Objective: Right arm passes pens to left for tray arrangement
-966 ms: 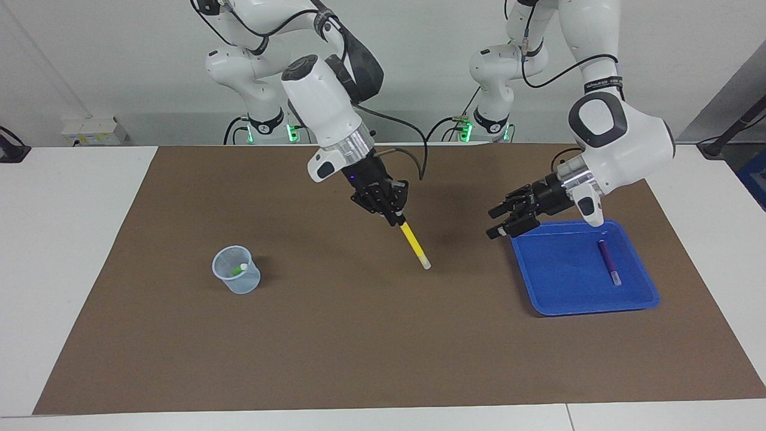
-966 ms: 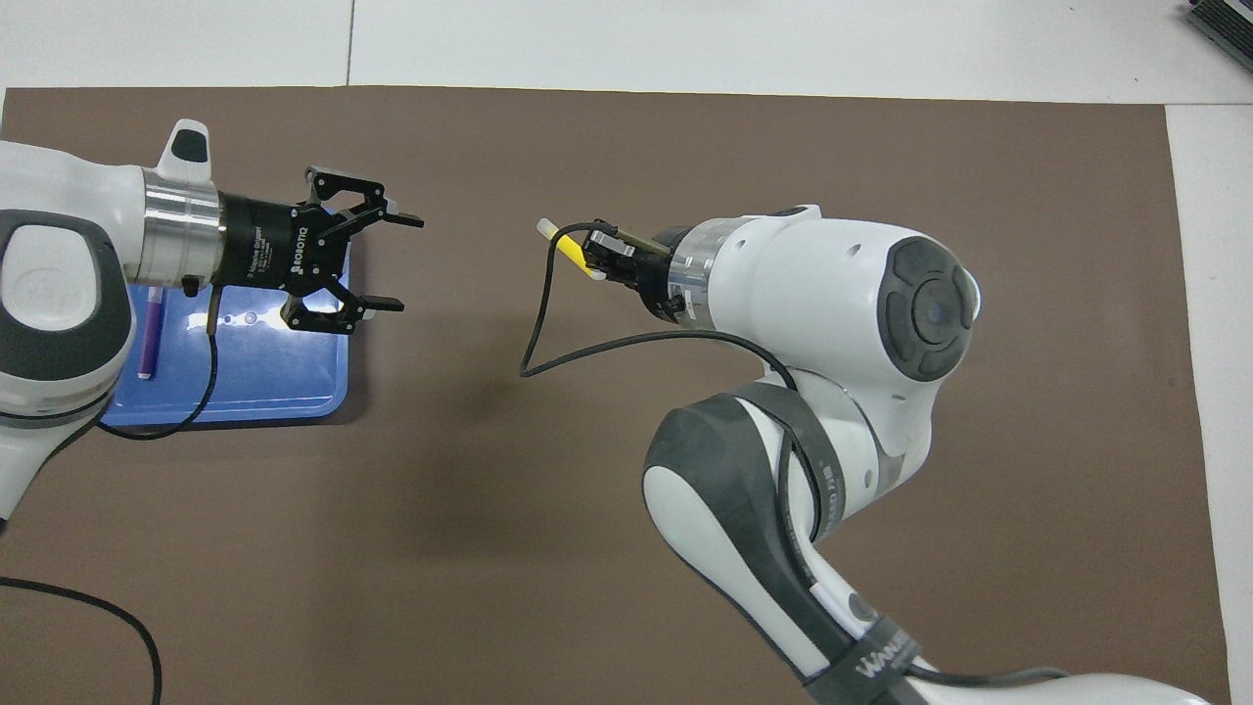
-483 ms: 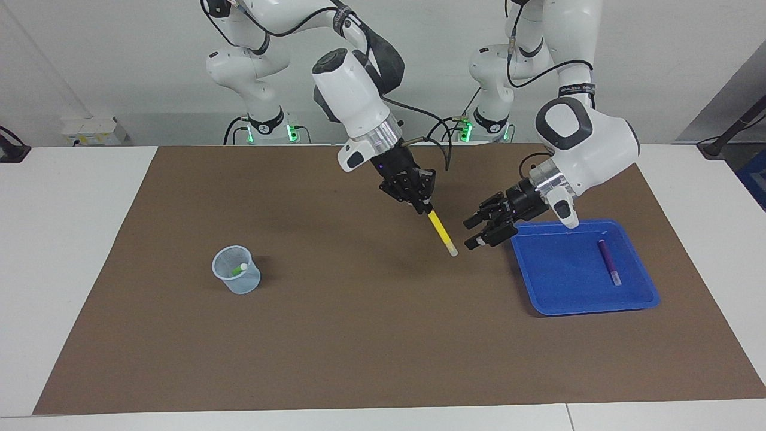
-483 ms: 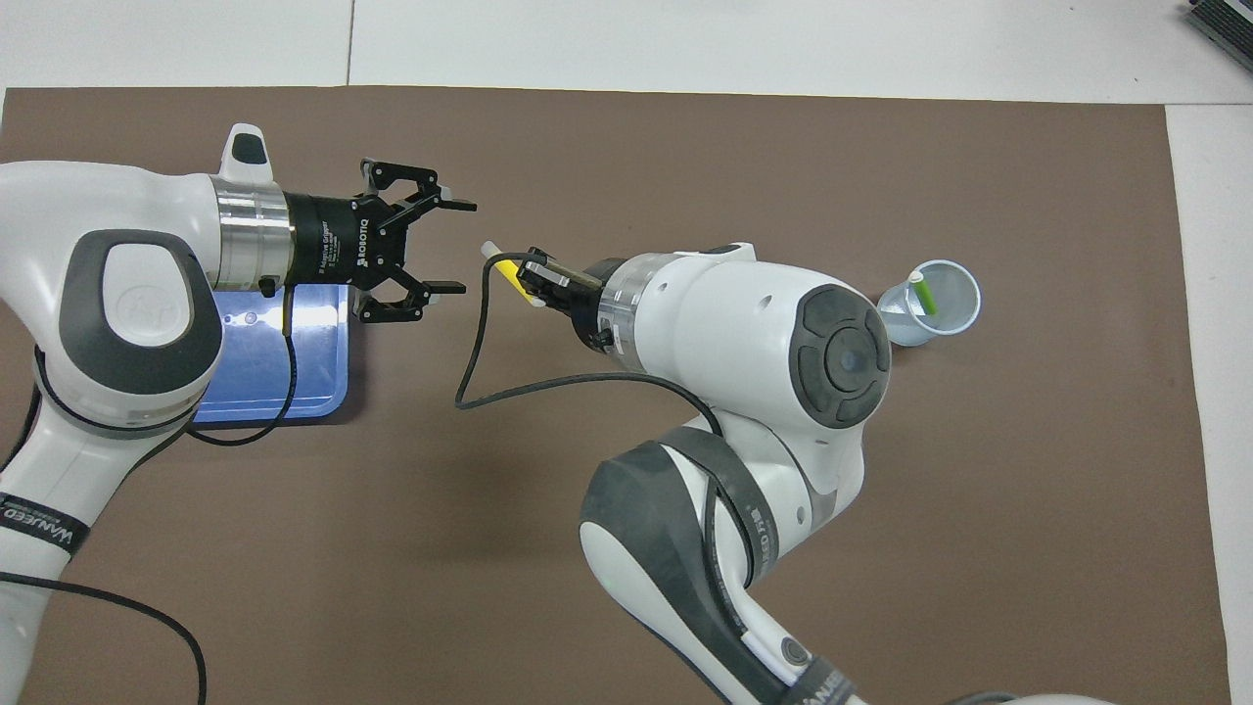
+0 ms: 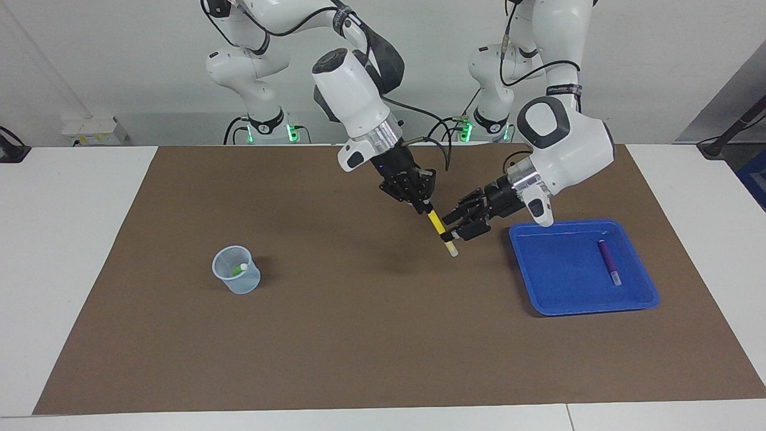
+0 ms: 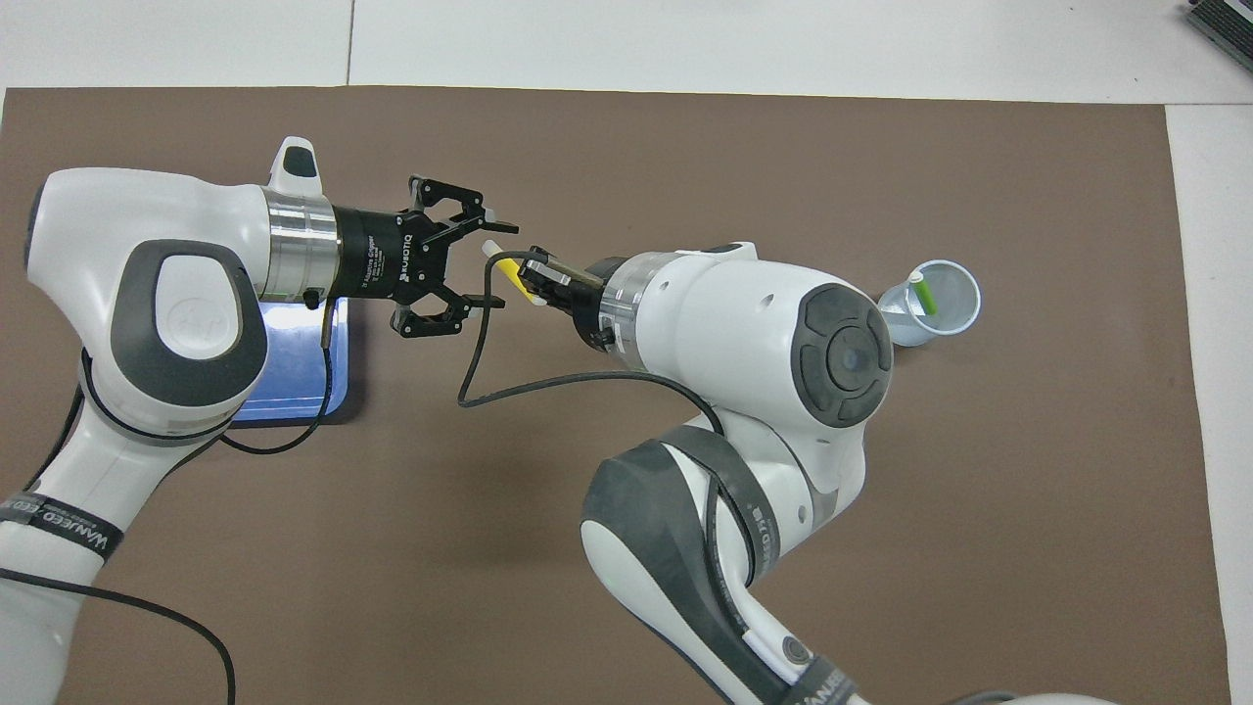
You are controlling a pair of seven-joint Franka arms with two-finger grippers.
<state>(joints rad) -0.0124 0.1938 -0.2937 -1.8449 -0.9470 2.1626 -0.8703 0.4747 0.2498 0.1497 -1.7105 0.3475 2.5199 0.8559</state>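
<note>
brown mat [image 5: 359, 335] covers most of the white counter [image 5: 66, 251].

nearest the robots, up in the air over the middle of the mat: right hand [image 5: 420, 202], reaching in from the right arm's base, pinching the upper end of the yellow pen [image 5: 440, 228]. fingers pressed together on it. the pen slopes down and away from the hand, whitish tip [image 5: 453, 251] lowest, clear of the mat.

just beside it — left hand [image 5: 456, 230], coming in slanting downward from the tray's side of the counter. its fingers [image 5: 447, 237] stand either side of the yellow pen's lower half, partly spread. in the overhead view the two fingertips bracket the pen's white end [image 6: 487, 250] with a gap still visible; cannot tell whether either pad touches the pen. so the pen hangs between both hands, gripped for certain only by the right one.

a little farther out, toward the left arm's end of the counter: blue tray [image 5: 538, 281], flat on the mat. purple pen [image 5: 609, 261] lies inside it, on the tray floor near the rim that faces the counter's end, roughly in line with that rim, pale tip pointing away from the robots. in the overhead view the left arm covers most of the tray; only a corner [image 6: 294, 392] shows.

about as far out, well apart toward the right arm's end: small translucent cup [image 5: 236, 270], upright on the mat, green pen [image 6: 921, 294] standing tilted inside — white end up, leaning on the wall.
</note>
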